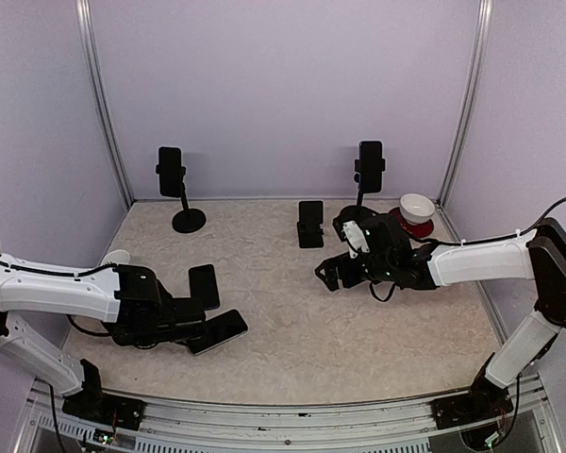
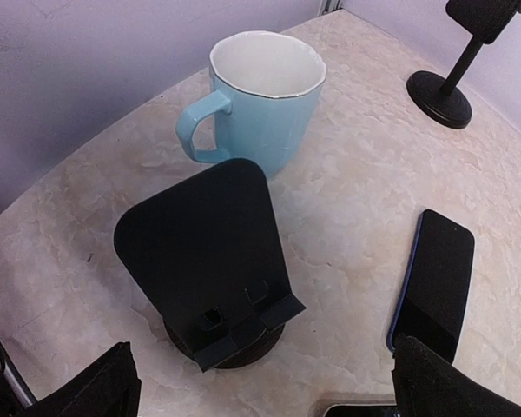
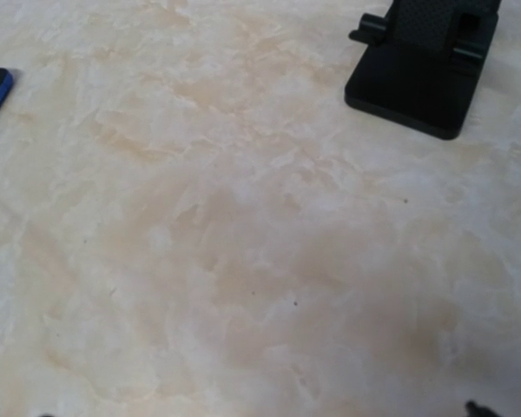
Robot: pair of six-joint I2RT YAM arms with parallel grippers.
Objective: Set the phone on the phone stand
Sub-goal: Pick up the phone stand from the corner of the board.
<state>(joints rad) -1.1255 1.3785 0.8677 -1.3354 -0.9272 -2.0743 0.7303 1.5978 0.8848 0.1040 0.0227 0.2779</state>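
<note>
**Phone flat beside the stand, both tools spread and empty**

Top view: The phone [image 1: 217, 330] lies flat on the surface [image 1: 292, 349], just at 5 o'clock of the sloped stand [image 1: 204, 286] and not yet on it. The left tool [image 1: 191, 323] sits low at the phone's 9 o'clock with its jaws apart and nothing in them. I judge it is not yet lined up for the pickup. The right tool [image 1: 332, 272], also spread and empty, hangs well apart toward 2 o'clock, probably to leave the left arm room.

Left wrist view: The stand fills the centre with its ledge toward the camera, a good face for sliding the phone in. The mug [image 2: 265, 95] stands just behind it at 12 o'clock. The phone is at the stand's 3 o'clock, near but not touching. Its near end lines up with one finger [image 2: 456, 382] rather than with the gap, so the tool would likely need to shift toward 3 o'clock to straddle it.

Right wrist view: This view is mostly surface. A small stand [image 3: 421, 74] sits at 1 o'clock. A blue corner at the 10 o'clock edge may be the phone, but too little shows to tell.
</note>
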